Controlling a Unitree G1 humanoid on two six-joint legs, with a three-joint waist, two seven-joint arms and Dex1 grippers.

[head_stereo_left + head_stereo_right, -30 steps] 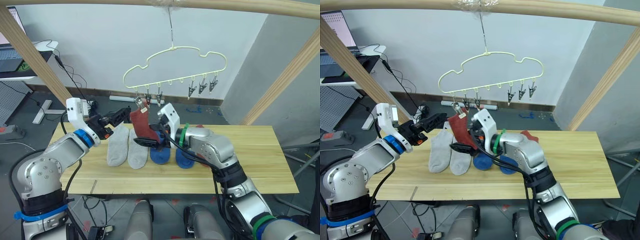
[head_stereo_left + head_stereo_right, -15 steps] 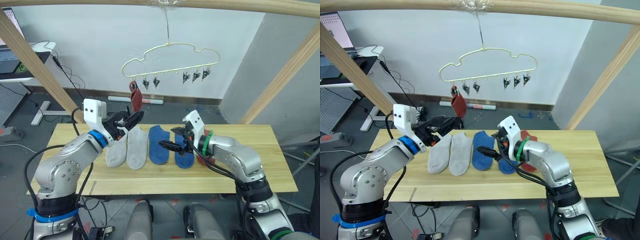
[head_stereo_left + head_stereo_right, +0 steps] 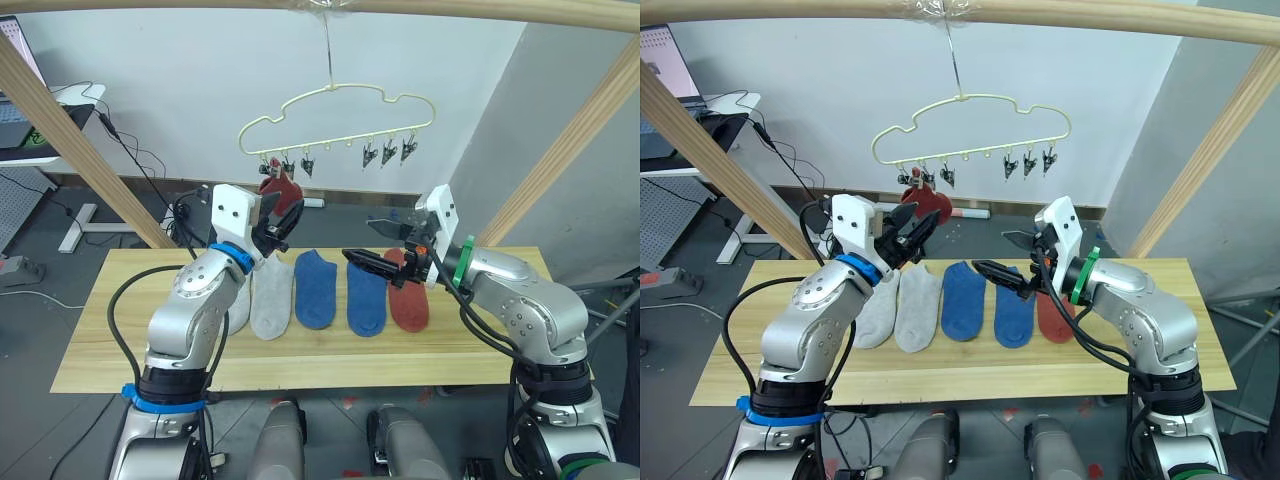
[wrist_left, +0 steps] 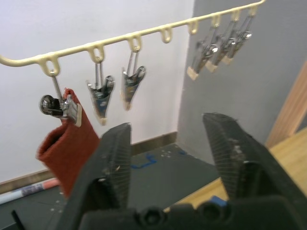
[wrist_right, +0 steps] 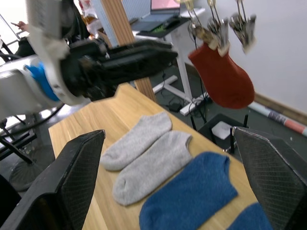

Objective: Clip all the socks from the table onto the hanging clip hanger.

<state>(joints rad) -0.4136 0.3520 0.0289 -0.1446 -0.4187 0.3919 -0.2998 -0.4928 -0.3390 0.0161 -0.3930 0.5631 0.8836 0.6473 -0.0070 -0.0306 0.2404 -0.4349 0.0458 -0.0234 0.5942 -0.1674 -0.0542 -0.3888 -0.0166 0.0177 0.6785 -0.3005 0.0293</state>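
The pale-yellow clip hanger (image 3: 335, 108) hangs from the wooden pole. One rust-red sock (image 3: 284, 190) dangles from its leftmost clip (image 4: 60, 106). On the table (image 3: 300, 362) lie two grey socks (image 3: 270, 302), two blue socks (image 3: 317, 290) and a second red sock (image 3: 408, 302) in a row. My left gripper (image 3: 282, 222) is open just below and in front of the hung sock, holding nothing. My right gripper (image 3: 373, 244) is open and empty above the right blue sock (image 3: 366, 298).
Several free clips (image 4: 213, 48) hang along the hanger's bar. Slanted wooden frame poles (image 3: 90, 150) stand at both sides. A white desk with a laptop (image 5: 168, 21) is at the far left, with cables on the floor behind the table.
The red sock stayed on the leftmost clip. My right gripper stayed open and drew back to the right. My left gripper swung in under the hanger.
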